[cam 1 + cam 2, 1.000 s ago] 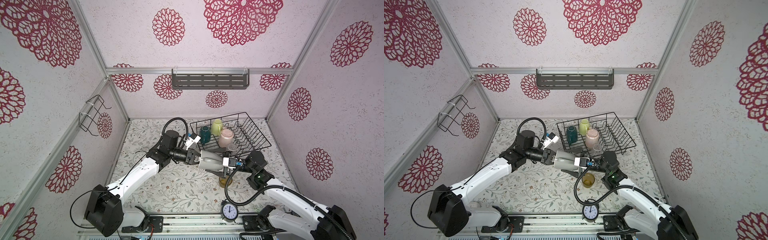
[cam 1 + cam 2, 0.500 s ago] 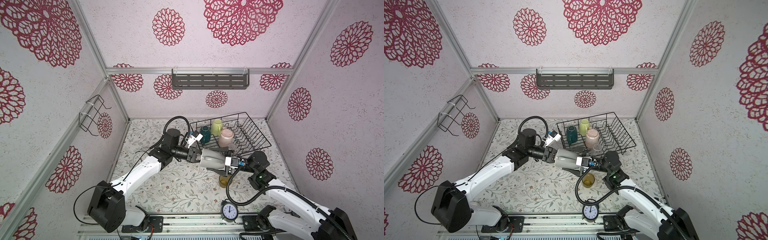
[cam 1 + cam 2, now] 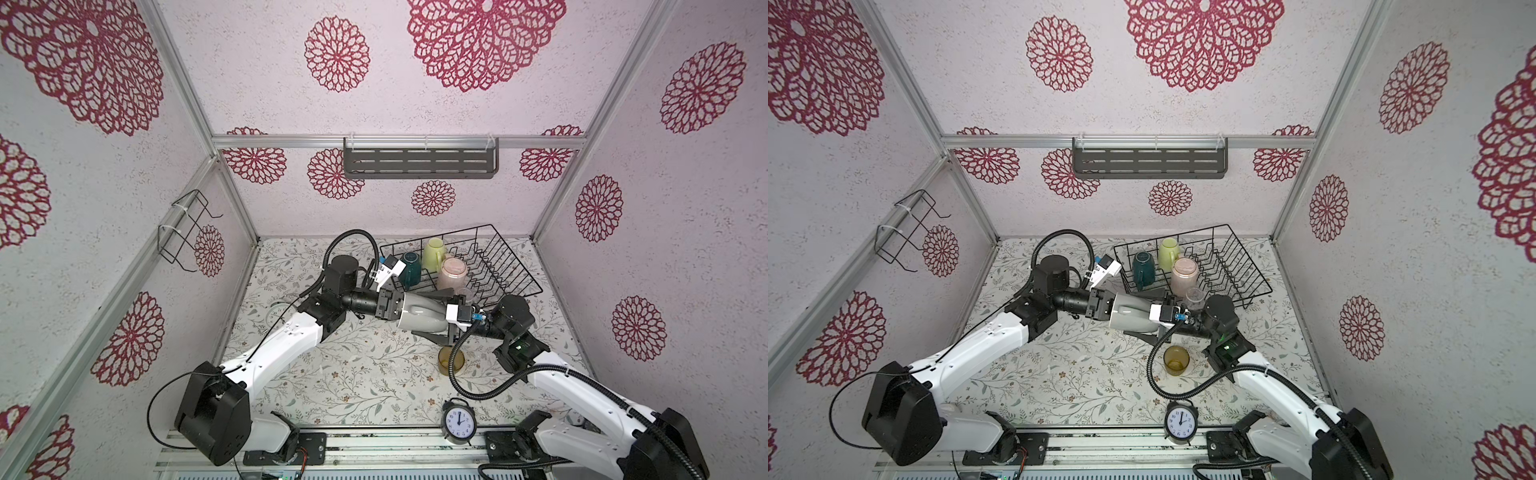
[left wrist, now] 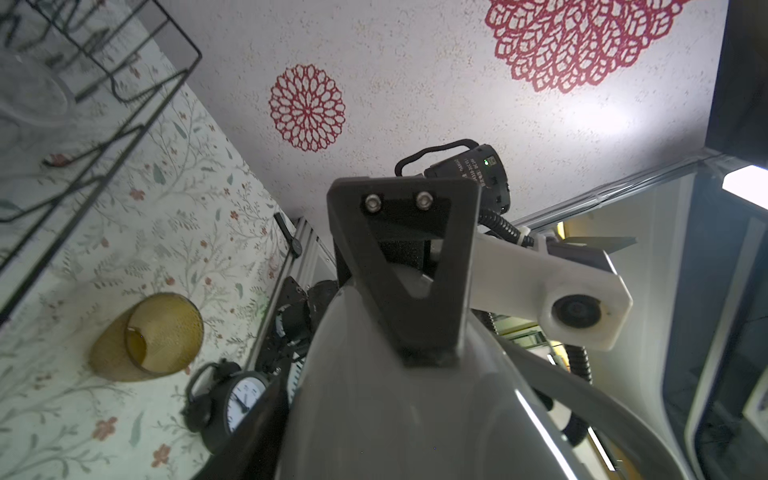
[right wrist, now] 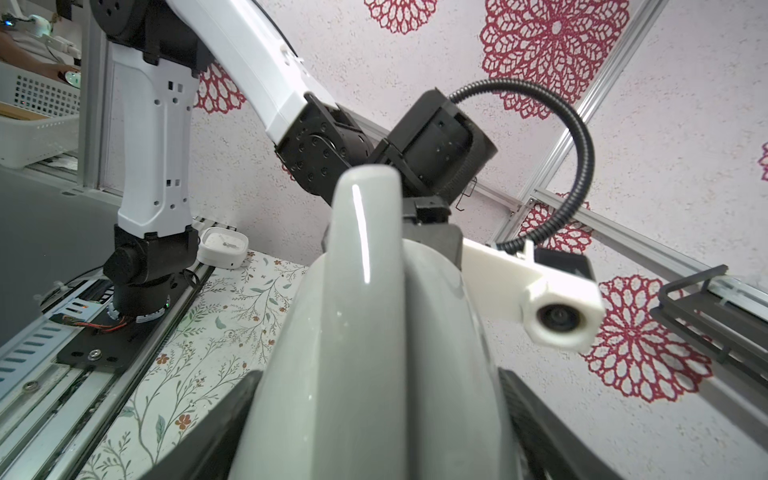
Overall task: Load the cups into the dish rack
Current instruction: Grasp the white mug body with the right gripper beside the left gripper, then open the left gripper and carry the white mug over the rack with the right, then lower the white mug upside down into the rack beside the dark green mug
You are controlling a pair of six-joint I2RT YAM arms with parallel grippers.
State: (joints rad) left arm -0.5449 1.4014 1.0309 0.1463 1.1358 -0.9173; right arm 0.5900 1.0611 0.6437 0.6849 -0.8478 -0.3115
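A grey mug (image 3: 419, 318) hangs on its side above the table between both arms. My right gripper (image 3: 430, 316) is shut on its body, a dark finger (image 5: 232, 419) on each side. My left gripper (image 3: 400, 311) is at the mug's rim with its jaws open; one finger (image 4: 249, 415) stands wide of the wall, the other is hidden. The dish rack (image 3: 515, 257) at the back right holds a teal mug (image 3: 411, 266), a yellow-green mug (image 3: 434, 253) and a pink mug (image 3: 452, 274). A clear glass (image 3: 467, 294) is at its near edge. An amber tumbler (image 3: 452, 361) stands on the table under the right wrist.
A black alarm clock (image 3: 458, 424) stands at the table's front edge, near the amber tumbler. A grey slotted shelf (image 3: 419, 163) hangs on the back wall and a small wire holder (image 3: 183, 228) on the left wall. The right arm's cable loops low over the front of the table.
The grey mug has stayed almost in place, between the right gripper's fingers. The left jaws, shut on the rim before, have now opened.
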